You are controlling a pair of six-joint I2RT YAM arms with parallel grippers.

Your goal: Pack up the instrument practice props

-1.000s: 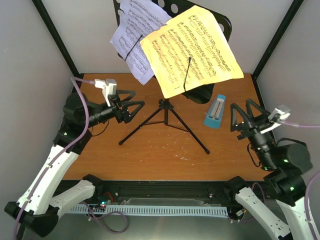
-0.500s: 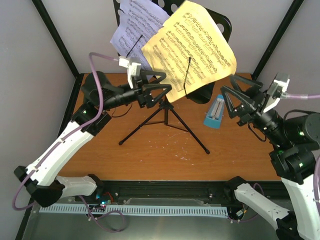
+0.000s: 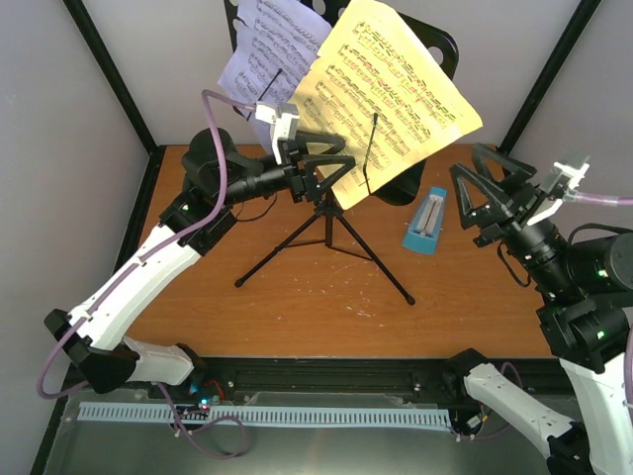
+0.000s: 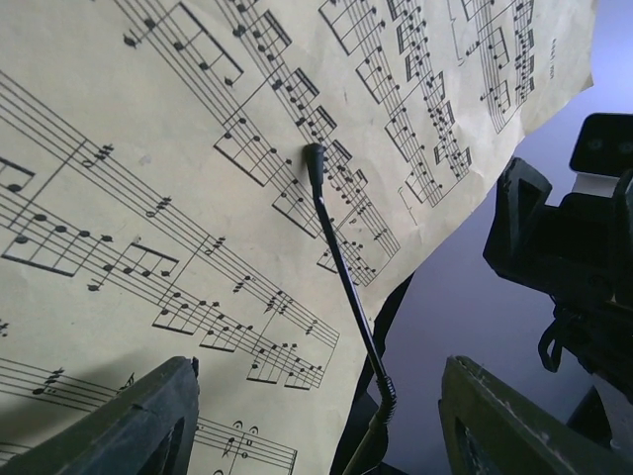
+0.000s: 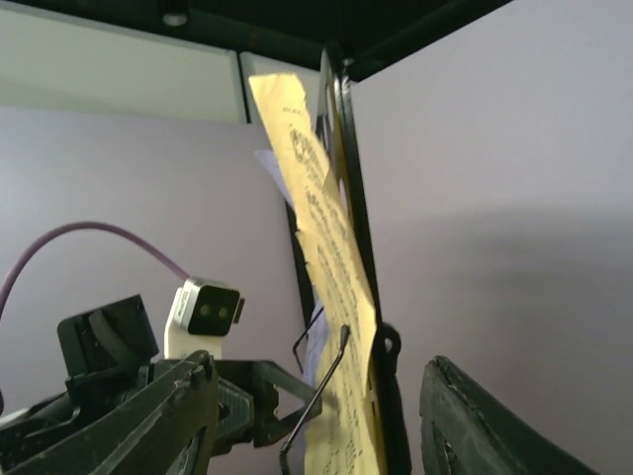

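**Left side.** Left gripper (image 3: 341, 163) is up off the wooden desk (image 3: 297, 327), above its middle toward the far edge. Its jaws are spread wide and nothing is in them. The wrist view shows the two fingers on either side of the face of the yellow page (image 3: 396, 89), with a wire page-retainer (image 4: 336, 267) running between them. I cannot tell whether anything touches.

**White page** (image 3: 262, 59). It sits behind the yellow one, toward the far-left corner, under a wire of its own.

**Judgement, paper.** The pages are very light and limp, and they crease or tear easily. Pinch a free edge or lower corner, clear of the wire, then slide the sheet out sideways rather than pulling against the retainer.

**Centre.** The music stand (image 3: 326, 242) has its tripod feet planted mid-desk. Its holed panel (image 3: 440, 40) leans back over the far edge and carries both pages.

**Judgement, stand.** It is stiff but top-heavy and likely to tip if the pages are tugged. The post just above the legs looks like the safest hold.

**Right side.** The metronome (image 3: 427, 220) stands on the desk between the stand and the right edge, apart from the tripod legs.

**Judgement, metronome.** It is small and rigid with a slick clear cover. Grip low across the flat sides, where the wedge is widest.

**Right gripper.** The right gripper (image 3: 467, 210) is near the right edge, just beside the metronome and above it. It is partly open, empty and facing the stand.
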